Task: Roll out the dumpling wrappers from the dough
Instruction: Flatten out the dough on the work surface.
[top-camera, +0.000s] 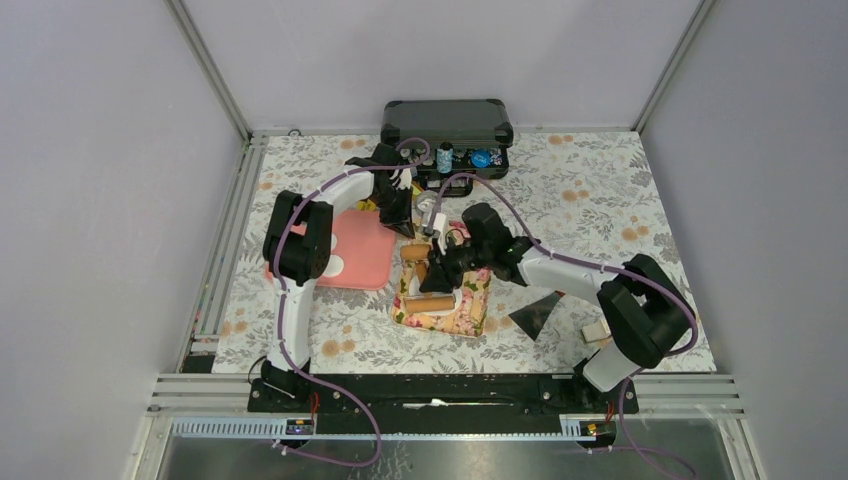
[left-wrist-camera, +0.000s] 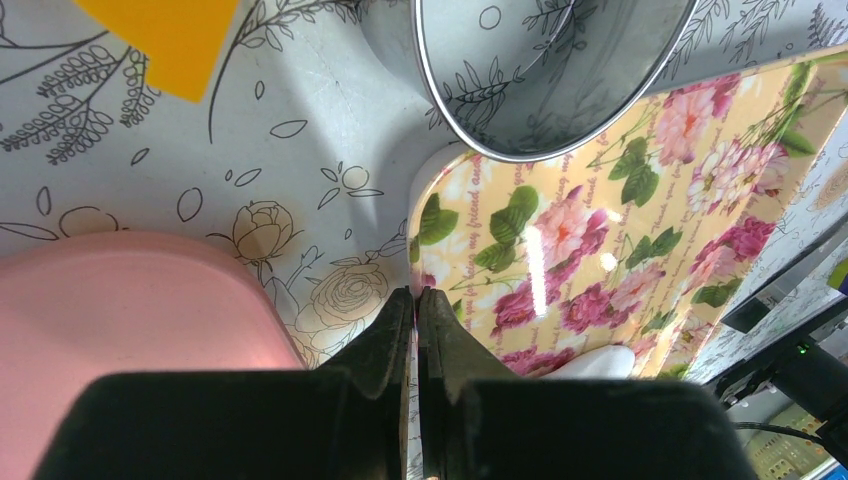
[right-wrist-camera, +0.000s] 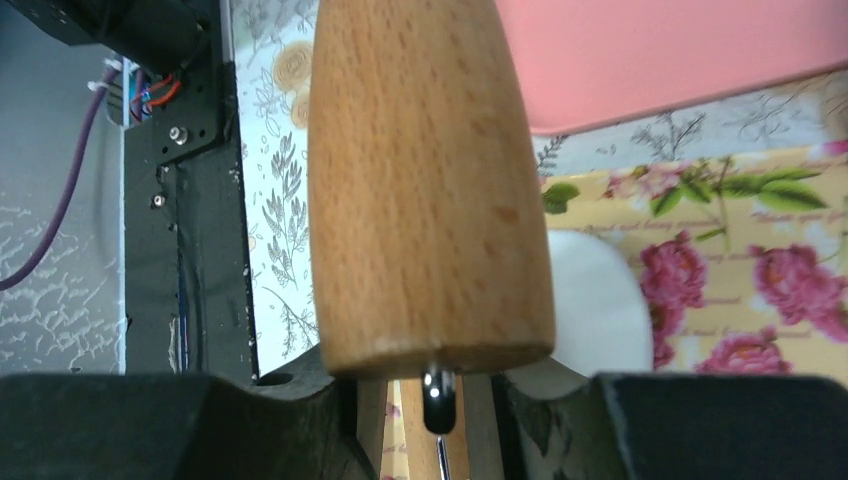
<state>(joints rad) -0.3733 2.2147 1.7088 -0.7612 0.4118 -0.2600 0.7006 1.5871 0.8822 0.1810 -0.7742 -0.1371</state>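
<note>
Wooden rolling pin (right-wrist-camera: 430, 190) is sitting clamped in the right gripper (right-wrist-camera: 440, 400), whose fingers are gripping its middle handle, between two rollers. It is hanging over the flowered board (right-wrist-camera: 760, 260), with one roller right over a flat white disc of dough (right-wrist-camera: 595, 300) that is lying on that board. To roll well, the arm is probably needing to bring the pin level over the middle of the disc, press lightly and travel in short strokes. Easing off toward the rim should help the disc thin evenly rather than smear. Dough this soft is likely to cling to the wood if pressed hard. The left gripper (left-wrist-camera: 418, 315) is pinched fully together, holding nothing, and hovering over the gap between the pink tray (left-wrist-camera: 120, 300) and the board, near a silver tin (left-wrist-camera: 560, 70). Two round white shapes are showing on the tray. The table (top-camera: 600, 200) is wearing a printed flower cloth. The board is lying toward its near edge, the tray toward its left edge, and a black case (top-camera: 447, 122) at its far edge. Plain grey walls on a metal frame are enclosing three sides.
</note>
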